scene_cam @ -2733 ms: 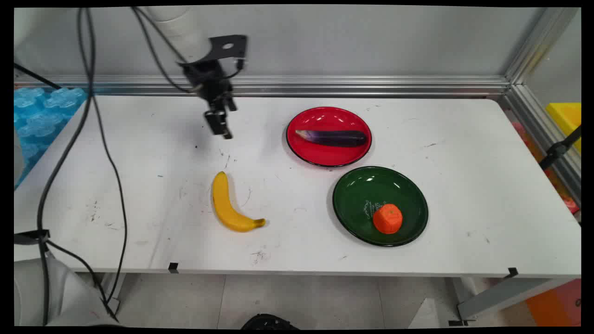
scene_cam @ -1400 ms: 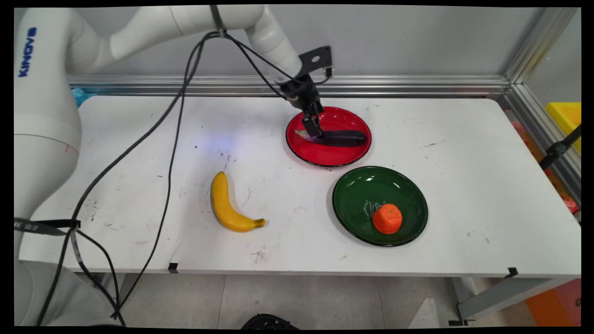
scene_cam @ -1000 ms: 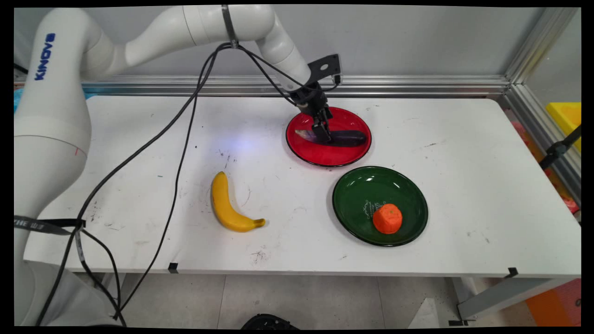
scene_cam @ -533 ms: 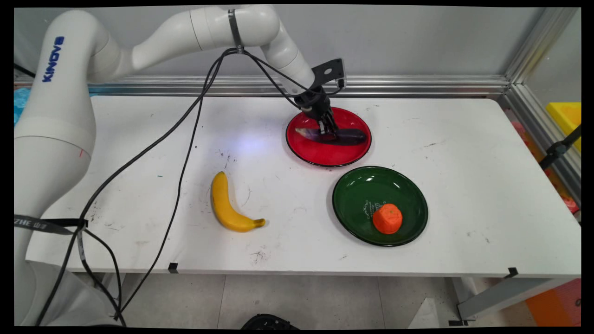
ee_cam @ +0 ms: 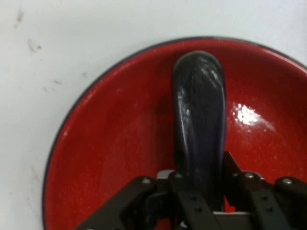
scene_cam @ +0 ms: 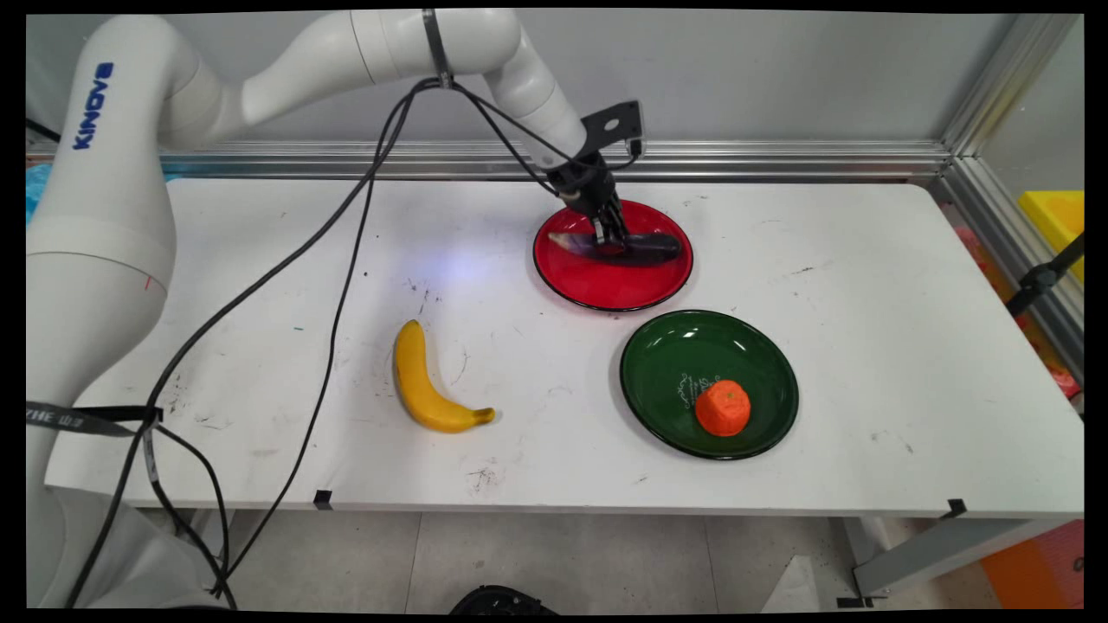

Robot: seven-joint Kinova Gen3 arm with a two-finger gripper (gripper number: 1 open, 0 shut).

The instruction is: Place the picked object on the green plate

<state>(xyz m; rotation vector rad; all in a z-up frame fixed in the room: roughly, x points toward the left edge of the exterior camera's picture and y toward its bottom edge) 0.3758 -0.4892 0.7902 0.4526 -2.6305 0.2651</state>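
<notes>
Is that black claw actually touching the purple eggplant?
Touching. The hand view shows the end effector closed on both sides of the eggplant over the red plate.

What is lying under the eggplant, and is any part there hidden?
Under the eggplant is the red plate. The gripper is shut on the eggplant, one finger on each side. The plate's surface right below the eggplant is covered; whether they touch cannot be seen.
</notes>
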